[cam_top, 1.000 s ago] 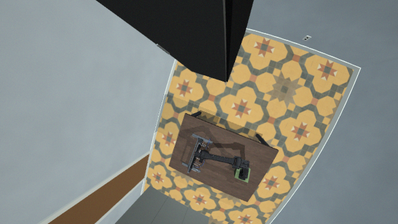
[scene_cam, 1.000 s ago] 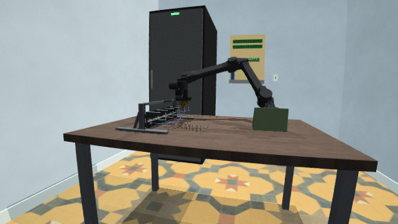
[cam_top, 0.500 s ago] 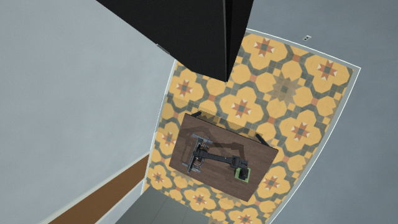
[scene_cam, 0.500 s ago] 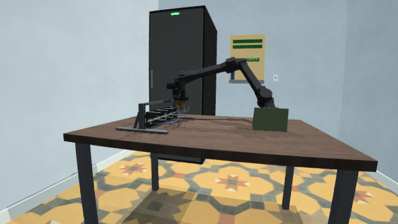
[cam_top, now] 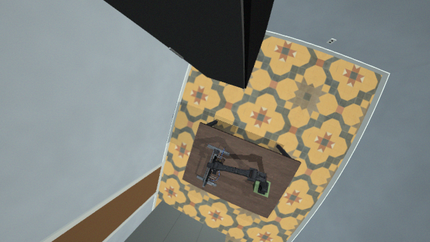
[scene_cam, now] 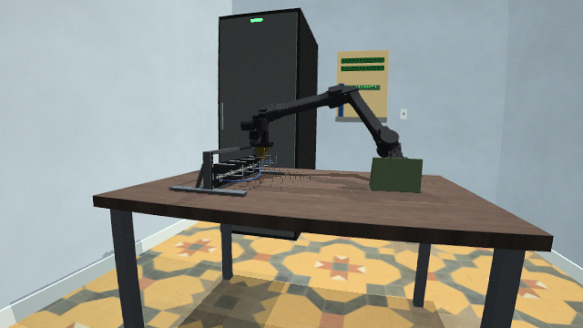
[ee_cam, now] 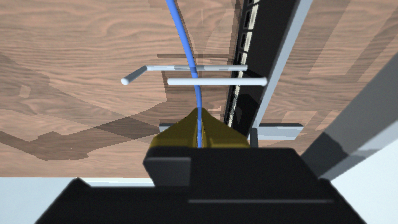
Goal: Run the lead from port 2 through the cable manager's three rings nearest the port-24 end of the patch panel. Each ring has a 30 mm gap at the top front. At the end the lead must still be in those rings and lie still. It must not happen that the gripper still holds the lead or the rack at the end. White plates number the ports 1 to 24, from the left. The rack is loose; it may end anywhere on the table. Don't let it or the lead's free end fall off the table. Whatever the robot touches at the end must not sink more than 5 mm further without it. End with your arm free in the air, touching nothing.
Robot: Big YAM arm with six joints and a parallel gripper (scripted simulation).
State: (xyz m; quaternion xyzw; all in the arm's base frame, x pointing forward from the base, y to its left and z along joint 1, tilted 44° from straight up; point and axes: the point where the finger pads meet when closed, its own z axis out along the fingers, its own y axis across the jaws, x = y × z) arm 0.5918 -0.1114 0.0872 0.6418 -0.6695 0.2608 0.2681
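Observation:
The blue lead [ee_cam: 192,60] runs from between my yellow fingers away across the wrist view, passing a grey ring [ee_cam: 195,74] of the cable manager. My gripper [ee_cam: 199,112] is shut on the lead, above the rings. The black patch panel [ee_cam: 252,55] stands to the right of the ring, with its port plates too small to read. In the exterior view the gripper [scene_cam: 262,154] hovers over the far end of the rack [scene_cam: 228,170], and the lead [scene_cam: 241,179] loops low in front of it. From above, the rack [cam_top: 210,169] sits near the table's left end.
The arm's green base block [scene_cam: 395,175] stands at the table's right back. A tall black cabinet [scene_cam: 266,87] stands behind the table. The rack's grey foot bar [scene_cam: 209,190] lies close to the table's front left edge.

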